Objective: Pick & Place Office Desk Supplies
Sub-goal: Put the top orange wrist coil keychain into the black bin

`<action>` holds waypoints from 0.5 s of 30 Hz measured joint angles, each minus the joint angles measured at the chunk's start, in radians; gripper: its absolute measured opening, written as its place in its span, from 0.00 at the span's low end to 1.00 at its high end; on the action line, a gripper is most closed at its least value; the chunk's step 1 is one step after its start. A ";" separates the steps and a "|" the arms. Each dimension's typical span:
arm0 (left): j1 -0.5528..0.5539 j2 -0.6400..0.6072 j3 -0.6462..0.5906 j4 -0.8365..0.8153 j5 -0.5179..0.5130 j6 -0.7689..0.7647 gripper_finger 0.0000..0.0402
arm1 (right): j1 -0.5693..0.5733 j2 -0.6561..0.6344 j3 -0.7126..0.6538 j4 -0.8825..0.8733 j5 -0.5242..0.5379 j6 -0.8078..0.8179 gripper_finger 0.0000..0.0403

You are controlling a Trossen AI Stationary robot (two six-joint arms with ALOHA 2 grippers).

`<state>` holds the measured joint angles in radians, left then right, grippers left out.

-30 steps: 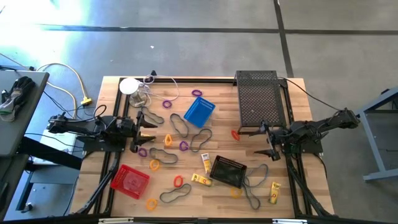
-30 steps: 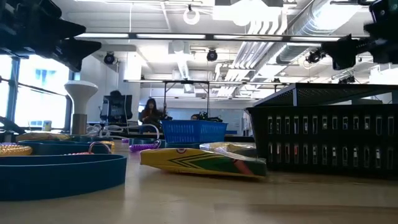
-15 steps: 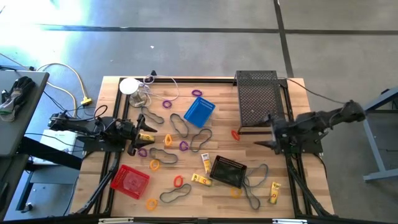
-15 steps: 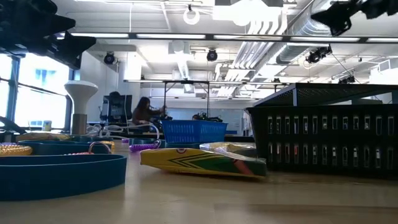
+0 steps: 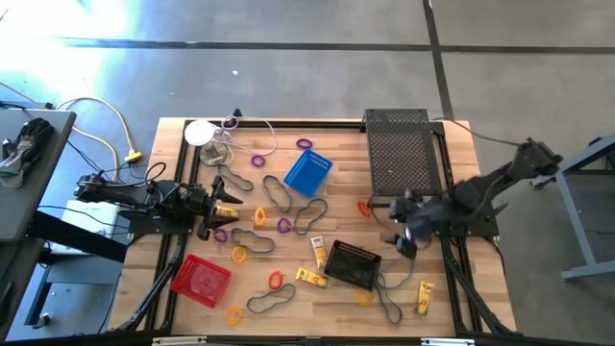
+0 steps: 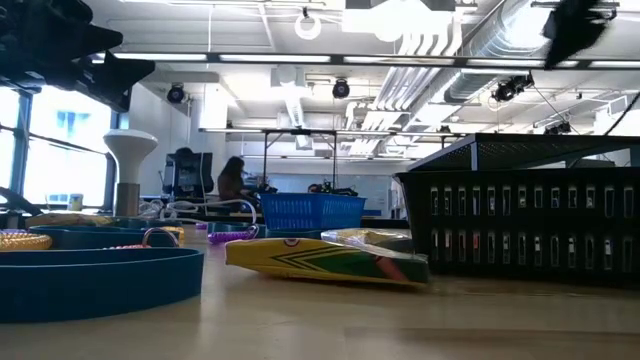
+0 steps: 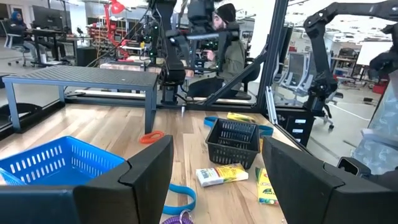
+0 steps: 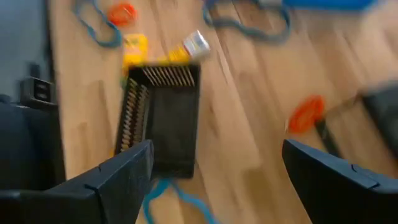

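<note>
Fingers spread wide and empty, my right gripper [image 5: 402,229] hangs over the wooden table [image 5: 452,288], just beside the near end of the large black mesh tray [image 5: 399,154] and near the red ring [image 5: 364,207]. My wrist camera looks down on the black mesh basket [image 8: 163,118], with a yellow tube [image 8: 158,53] touching its far rim and the red ring off to one side.

My left gripper [image 5: 224,210] waits at the other side of the table, its fingers also apart and holding nothing, a purple ring [image 5: 220,234] just beside it.

Between my two arms lie the blue basket [image 5: 308,172], grey band loops [image 5: 309,214], and small orange rings [image 5: 238,255]. The red basket [image 5: 201,281] sits near the front edge on my left side. Another yellow tube [image 5: 424,297] lies near the front on my right.
</note>
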<state>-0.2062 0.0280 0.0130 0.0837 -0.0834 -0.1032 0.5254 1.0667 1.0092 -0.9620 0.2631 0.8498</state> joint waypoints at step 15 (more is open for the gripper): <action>0.000 0.000 0.000 -0.005 0.000 -0.002 0.59 | 0.416 0.129 -0.188 -0.026 0.503 0.724 0.85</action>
<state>-0.2062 0.0280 0.0131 0.0789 -0.0834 -0.1055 0.9412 1.1952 0.8211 -0.9878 0.7665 1.5736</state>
